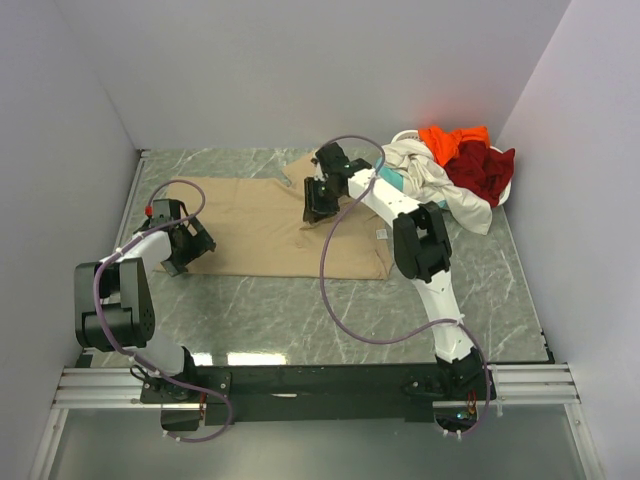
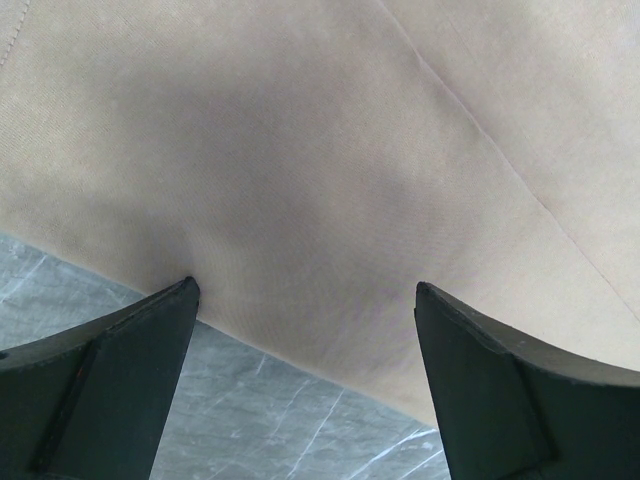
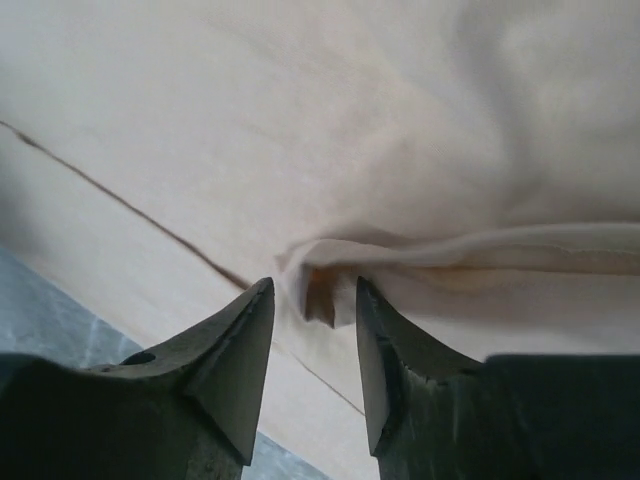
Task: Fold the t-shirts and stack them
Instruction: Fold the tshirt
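One tan t-shirt [image 1: 260, 225] smooth, flat; right fingers [image 3: 235, 350] open around soft bunched fold.

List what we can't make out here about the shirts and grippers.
- Top external: teal cloth t-shirt shows only a sliver, hidden by the cream-white cloth t-shirt and right arm.
- Right wrist: unclear where the fold of the large tan cloth t-shirt ends; cut off by frame edge.
- Left wrist: that shirt's outline cut off by frame edges.
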Controlling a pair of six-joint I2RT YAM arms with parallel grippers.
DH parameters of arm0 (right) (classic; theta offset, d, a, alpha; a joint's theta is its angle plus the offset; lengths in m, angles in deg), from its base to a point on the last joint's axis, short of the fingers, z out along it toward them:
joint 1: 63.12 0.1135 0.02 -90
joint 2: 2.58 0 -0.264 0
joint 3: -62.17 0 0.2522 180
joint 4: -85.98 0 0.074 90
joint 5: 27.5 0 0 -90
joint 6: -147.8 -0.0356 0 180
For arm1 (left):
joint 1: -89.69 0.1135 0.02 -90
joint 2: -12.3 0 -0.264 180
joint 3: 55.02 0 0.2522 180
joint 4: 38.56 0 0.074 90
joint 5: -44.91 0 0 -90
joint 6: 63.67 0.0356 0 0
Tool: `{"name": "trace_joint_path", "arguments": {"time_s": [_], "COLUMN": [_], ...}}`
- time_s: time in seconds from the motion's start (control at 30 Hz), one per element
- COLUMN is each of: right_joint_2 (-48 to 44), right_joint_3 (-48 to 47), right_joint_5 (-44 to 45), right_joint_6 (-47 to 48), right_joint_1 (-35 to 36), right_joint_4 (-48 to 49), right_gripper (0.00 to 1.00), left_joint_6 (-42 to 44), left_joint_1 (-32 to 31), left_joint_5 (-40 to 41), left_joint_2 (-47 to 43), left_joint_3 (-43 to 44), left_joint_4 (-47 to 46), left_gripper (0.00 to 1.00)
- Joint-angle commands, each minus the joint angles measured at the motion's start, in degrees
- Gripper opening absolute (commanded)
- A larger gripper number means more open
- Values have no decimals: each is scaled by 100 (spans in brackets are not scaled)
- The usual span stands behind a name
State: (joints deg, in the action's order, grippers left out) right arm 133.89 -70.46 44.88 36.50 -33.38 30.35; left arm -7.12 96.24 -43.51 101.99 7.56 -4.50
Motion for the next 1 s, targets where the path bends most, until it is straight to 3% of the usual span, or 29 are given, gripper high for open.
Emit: {"name": "trace_joint_path", "arguments": {"time_s": [0.0, 0.17, 0.37, 0.7, 0.97], "right_joint_2": [-278, -638, -1156, -2299, -2344], "right_joint_3": [-304, -198, 275, 3156, 3985], "right_joint_5": [-258, -487, -391, 224, 532], "right_joint_6": [-120, -278, -191, 126, 196], "right_joint_1": [23, 6, -3, -240, -451], "right_joint_4": [249, 574, 618, 1119, 1357], "right_gripper": [48, 56, 56, 55, 53], "left_joint_6": [58, 58, 67, 32, -187], "left_joint_1": [-4, -4, 4, -4, -4], "left_joint_5": [-62, -62, 26, -17, -510], "left_joint_2": [180, 172, 75, -304, 136], "left_joint_3": [-285, -276, -154, 400, 296], "left_joint_4": [300, 300, 352, 265, -455], "left_gripper": [97, 97, 97, 98, 97]}}
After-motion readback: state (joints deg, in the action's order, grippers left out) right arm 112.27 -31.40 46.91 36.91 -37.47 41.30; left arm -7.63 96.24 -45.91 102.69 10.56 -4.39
